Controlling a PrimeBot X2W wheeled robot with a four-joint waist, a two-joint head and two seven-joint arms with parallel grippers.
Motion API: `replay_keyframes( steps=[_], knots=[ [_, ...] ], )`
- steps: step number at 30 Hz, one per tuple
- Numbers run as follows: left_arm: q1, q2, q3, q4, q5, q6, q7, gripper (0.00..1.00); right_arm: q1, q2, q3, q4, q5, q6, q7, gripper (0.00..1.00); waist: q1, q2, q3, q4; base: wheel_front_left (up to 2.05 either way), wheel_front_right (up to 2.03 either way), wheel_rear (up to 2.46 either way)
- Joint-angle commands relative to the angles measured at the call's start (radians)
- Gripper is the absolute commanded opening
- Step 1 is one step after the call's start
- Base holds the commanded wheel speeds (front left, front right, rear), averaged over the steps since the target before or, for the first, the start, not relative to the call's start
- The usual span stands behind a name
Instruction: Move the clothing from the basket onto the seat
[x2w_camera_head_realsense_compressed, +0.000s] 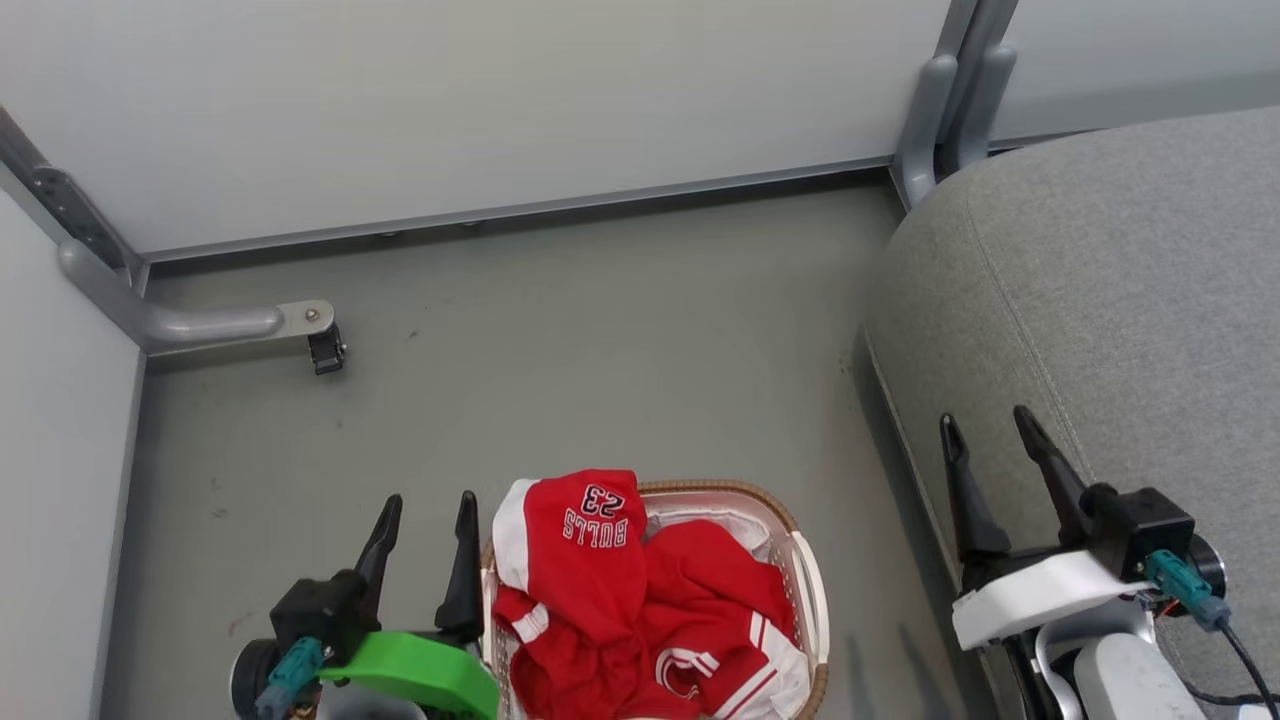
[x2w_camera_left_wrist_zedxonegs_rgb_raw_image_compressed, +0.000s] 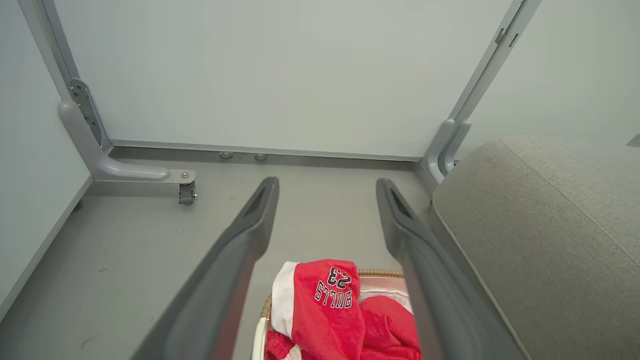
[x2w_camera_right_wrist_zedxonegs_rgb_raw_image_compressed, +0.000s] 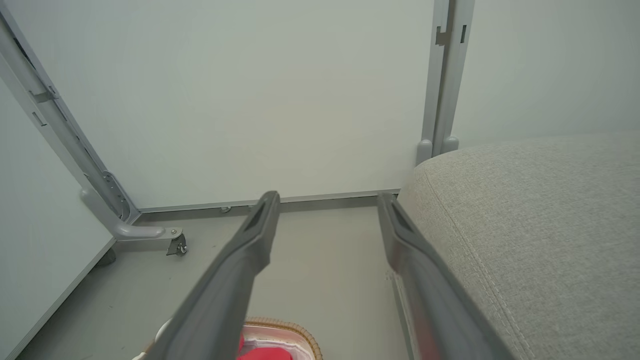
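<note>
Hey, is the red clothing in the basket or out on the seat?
In: the clothing is heaped inside the basket, one piece draped over its rim; none lies on the visible seat.

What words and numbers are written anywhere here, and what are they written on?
"BULLS": on the red clothing heaped in the basket; it reads upside down in the head view.
"23": on the same garment, right beside "BULLS", also upside down.
White curly emblem lower on the clothing: a logo shape, with no letters I can make out.
I can read no other writing.
</note>
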Motion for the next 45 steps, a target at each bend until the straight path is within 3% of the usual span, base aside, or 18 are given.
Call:
replay_keyframes(
  steps=[1, 15, 22, 33, 40, 45],
  knots=[
    [-0.036, 0.005, -0.012, 0.010, 0.009, -0.008, -0.001, 1.00, -0.022, -0.006, -0.010, -0.008, -0.012, 0.000, -0.005, 1.00, 0.0000, -0.0001, 0.062, -0.004, 0.00, 0.00, 0.00],
    [-0.339, 0.005, -0.249, 0.250, 0.082, -0.043, -0.001, 1.00, -0.189, -0.006, -0.084, -0.090, -0.076, 0.000, -0.004, 1.00, 0.0000, -0.0001, 0.361, -0.037, 0.00, 0.00, 0.00],
    [-0.510, 0.006, -0.407, 0.436, 0.135, -0.051, -0.001, 1.00, -0.279, -0.005, -0.088, -0.143, -0.071, 0.000, -0.004, 1.00, 0.0000, -0.0001, 0.501, -0.074, 0.00, 0.00, 0.00],
    [-0.739, 0.006, -0.692, 0.630, 0.108, -0.052, -0.001, 1.00, -0.379, -0.005, -0.057, -0.231, -0.034, 0.000, -0.003, 1.00, 0.0000, -0.0001, 0.698, -0.142, 0.00, 0.00, 0.00],
    [-0.848, 0.006, -0.747, 0.739, 0.105, -0.049, -0.001, 1.00, -0.394, -0.005, -0.046, -0.239, 0.005, 0.000, -0.004, 1.00, 0.0000, -0.0001, 0.772, -0.173, 0.00, 0.00, 0.00],
    [-0.915, 0.006, -0.767, 0.837, 0.125, -0.017, 0.004, 1.00, -0.400, -0.004, -0.032, -0.233, 0.034, 0.000, -0.003, 1.00, 0.0000, -0.0001, 0.798, -0.194, 0.00, 0.00, 0.00]
  ],
)
